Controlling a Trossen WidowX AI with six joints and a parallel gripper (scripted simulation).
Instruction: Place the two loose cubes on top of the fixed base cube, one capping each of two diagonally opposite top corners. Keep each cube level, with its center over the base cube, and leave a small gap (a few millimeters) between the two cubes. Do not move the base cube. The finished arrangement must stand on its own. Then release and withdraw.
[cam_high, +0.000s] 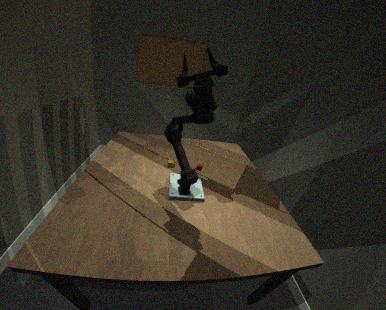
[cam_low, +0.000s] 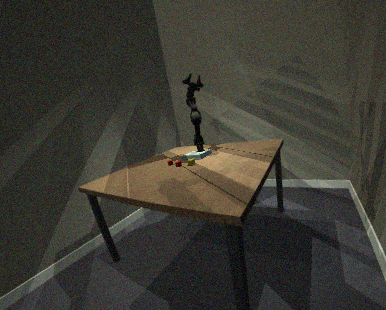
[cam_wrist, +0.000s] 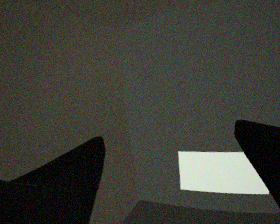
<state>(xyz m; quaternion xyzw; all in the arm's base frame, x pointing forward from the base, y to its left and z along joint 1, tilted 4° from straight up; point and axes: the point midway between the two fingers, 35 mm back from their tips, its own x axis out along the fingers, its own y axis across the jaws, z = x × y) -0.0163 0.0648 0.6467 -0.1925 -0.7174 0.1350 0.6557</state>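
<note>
A yellow cube (cam_high: 171, 163) (cam_low: 191, 162) rests on the table near the arm's base plate. One red cube (cam_high: 200, 166) (cam_low: 178, 163) rests apart from it, and another red cube (cam_low: 170, 162) lies close by in the exterior view. Only one red cube shows in the top view; the arm may hide the other. The yellow cube looks slightly larger than the red ones. No cube stands on another. My gripper (cam_high: 197, 52) (cam_low: 194, 76) (cam_wrist: 169, 130) is open and empty, raised high above the table with its fingers pointing up. No cube shows in the wrist view.
The arm stands on a pale base plate (cam_high: 200, 195) (cam_low: 199, 155) on the wooden table (cam_high: 125, 240) (cam_low: 150, 185). Dark shadow bands cross the tabletop. A bright white rectangle (cam_wrist: 215, 172) shows in the wrist view, beyond the right finger.
</note>
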